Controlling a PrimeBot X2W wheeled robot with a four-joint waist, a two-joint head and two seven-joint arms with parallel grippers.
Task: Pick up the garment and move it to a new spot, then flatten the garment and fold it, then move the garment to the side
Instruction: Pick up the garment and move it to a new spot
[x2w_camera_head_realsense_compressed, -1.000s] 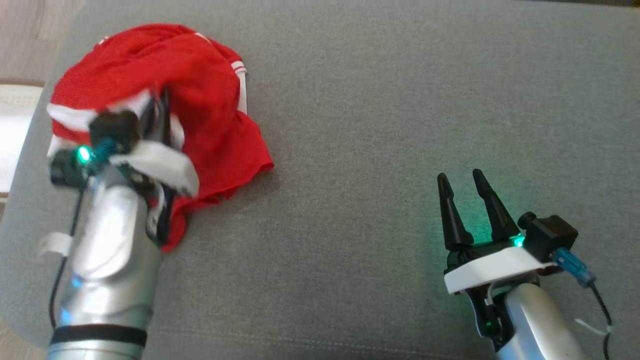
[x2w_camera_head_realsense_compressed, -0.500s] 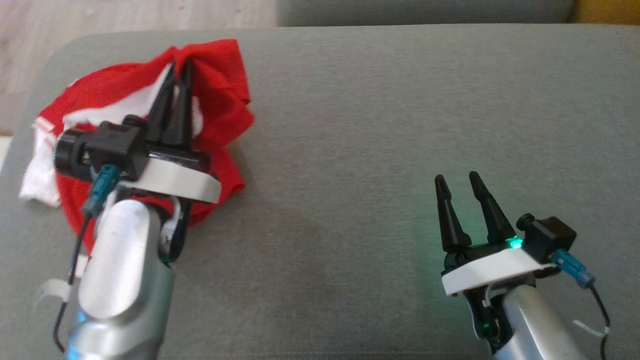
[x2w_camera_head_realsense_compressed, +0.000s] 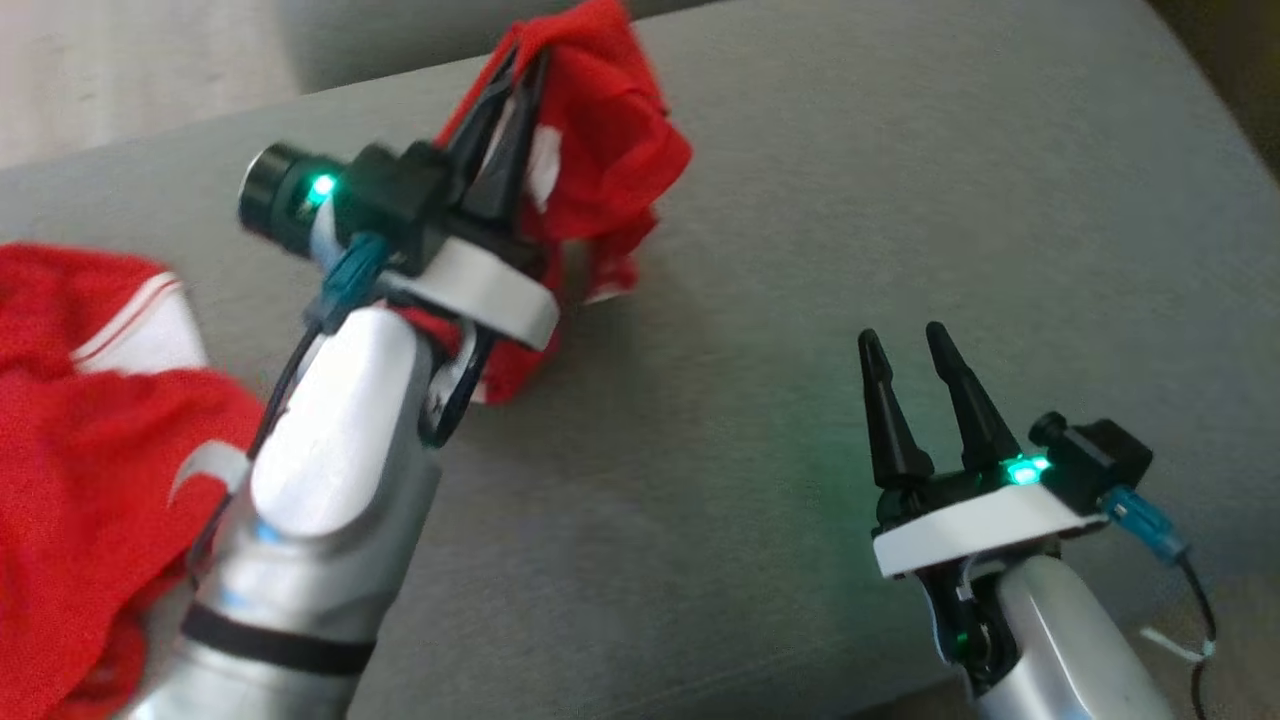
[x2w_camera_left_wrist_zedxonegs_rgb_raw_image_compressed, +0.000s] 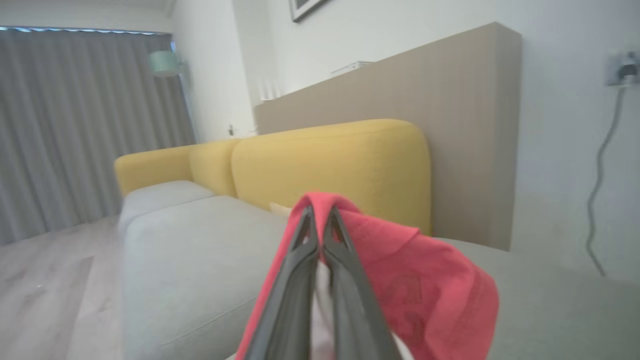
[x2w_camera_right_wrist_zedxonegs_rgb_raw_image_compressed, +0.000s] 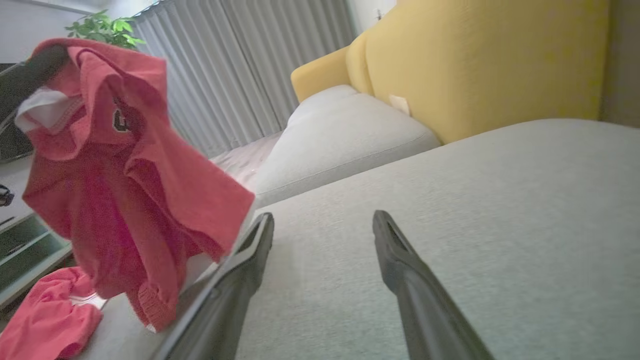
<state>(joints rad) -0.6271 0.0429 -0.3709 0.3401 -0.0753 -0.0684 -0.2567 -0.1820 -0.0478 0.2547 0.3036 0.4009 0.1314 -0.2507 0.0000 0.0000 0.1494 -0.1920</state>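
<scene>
The red mesh jersey shirt (x2w_camera_right_wrist_zedxonegs_rgb_raw_image_compressed: 125, 165), with white sleeve patches and a dark printed letter, hangs bunched above the broad grey upholstered seat cushion (x2w_camera_head_realsense_compressed: 850, 200), over that cushion's far-left part. Whether its lowest hem brushes the cushion I cannot tell. The left pincer (x2w_camera_head_realsense_compressed: 520, 75) is clenched on a fold near the top of the bunch, its long dark fingers pressed together with red cloth draped down both sides of them (the left wrist view shows this plainly). The right pincer (x2w_camera_head_realsense_compressed: 903, 338) stands released, fingers spread and holding nothing, low over the cushion's near-right part. A second crumpled red cloth (x2w_camera_head_realsense_compressed: 80, 450) with white striped edging lies at the cushion's near-left side, apart from the shirt.

Judging by the drape, the shirt is light and limp. It should sag, swing and collapse into a heap when set down, and the open mesh may snag on a fingertip. A single pinch gathers it rather than spreading it. For flattening, I judge the better holds to be two well-separated points on a firmer edge, the shoulder seams or hem corners, one per pincer.
</scene>
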